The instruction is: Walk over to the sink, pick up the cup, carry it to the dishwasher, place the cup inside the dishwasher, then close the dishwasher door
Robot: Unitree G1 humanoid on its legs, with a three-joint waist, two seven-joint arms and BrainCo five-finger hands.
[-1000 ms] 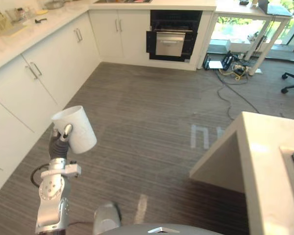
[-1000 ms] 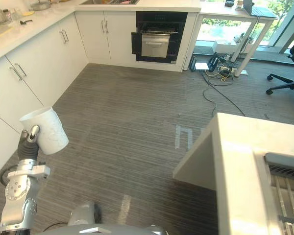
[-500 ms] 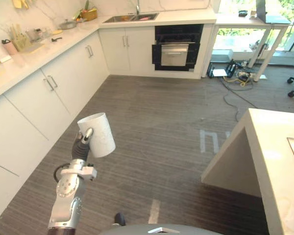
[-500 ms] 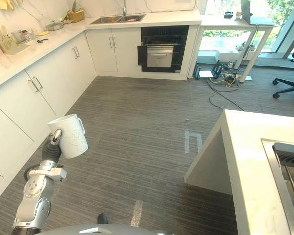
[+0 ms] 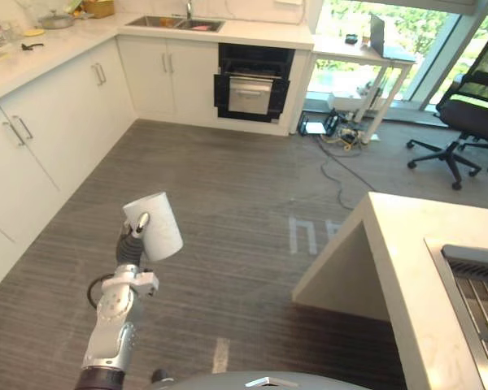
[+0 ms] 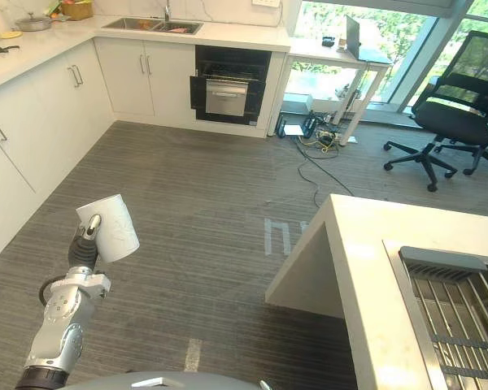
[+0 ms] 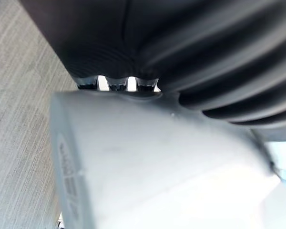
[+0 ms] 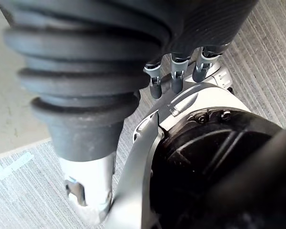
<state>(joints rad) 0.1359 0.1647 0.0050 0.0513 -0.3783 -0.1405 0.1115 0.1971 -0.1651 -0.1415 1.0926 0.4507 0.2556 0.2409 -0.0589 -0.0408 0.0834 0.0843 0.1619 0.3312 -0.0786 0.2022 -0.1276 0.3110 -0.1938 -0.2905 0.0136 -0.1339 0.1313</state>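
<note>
Cup [image 5: 156, 227] is held up in the left hand [image 5: 130, 244] over the grey striped floor [image 5: 228, 203], tilted, well short of the dishwasher [image 5: 252, 85]. Thumb is seen laid on the cup wall; in the left wrist view the fingertips [image 7: 117, 85] are wrapped behind the white body, so a closed grasp is read. Cup interior can't be made out from any angle, contents unknown. Right hand [image 8: 174, 78] is seen in its own wrist view with fingers hanging loose, nothing held. Dishwasher is set in the white cabinet run at the far end, dark cavity with a silver-fronted part in it; whether anything is loaded inside can't be told. Sink [image 5: 175, 23] is set in the counter to its left, something reddish lies in the basin, too small to identify. A pot [image 5: 57, 20] is parked further along the counter. Island counter [image 5: 415, 260] is cut off by the frame edge; a barred rack [image 6: 464, 301] is sunk into its top, partly out of frame. An office chair [image 5: 472, 114] is seen near the window.
</note>
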